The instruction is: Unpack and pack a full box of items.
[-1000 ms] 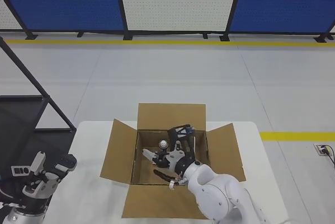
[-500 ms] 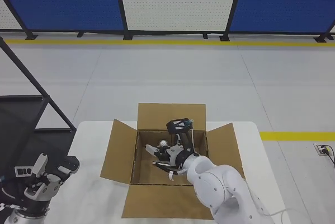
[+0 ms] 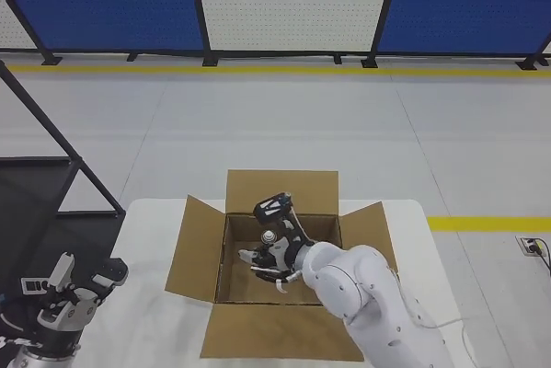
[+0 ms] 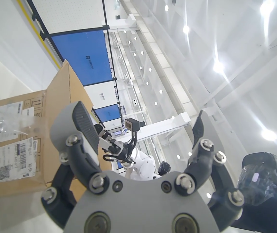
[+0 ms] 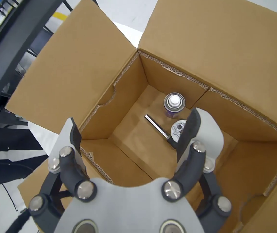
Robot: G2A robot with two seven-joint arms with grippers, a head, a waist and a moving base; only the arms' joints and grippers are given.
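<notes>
Big hall, pale grey floor, blue-and-white partition panels, and a white table (image 3: 151,317) holding the open brown cardboard box (image 3: 281,189) with all four flaps folded out. Over the last second the right arm has turned its wrist a little over the box. The right gripper (image 5: 133,120) now hangs over the opening, claw spread wide and holding nothing. On the box floor near a far wall sit an upright grey spray can with a white cap (image 5: 174,103), a shiny metal rod (image 5: 155,124) and a round white disc (image 5: 177,128). Looks like it's lining up a pick, so unpacking isn't done. The left gripper (image 4: 140,112) has barely budged beside the table, also spread and empty.
</notes>
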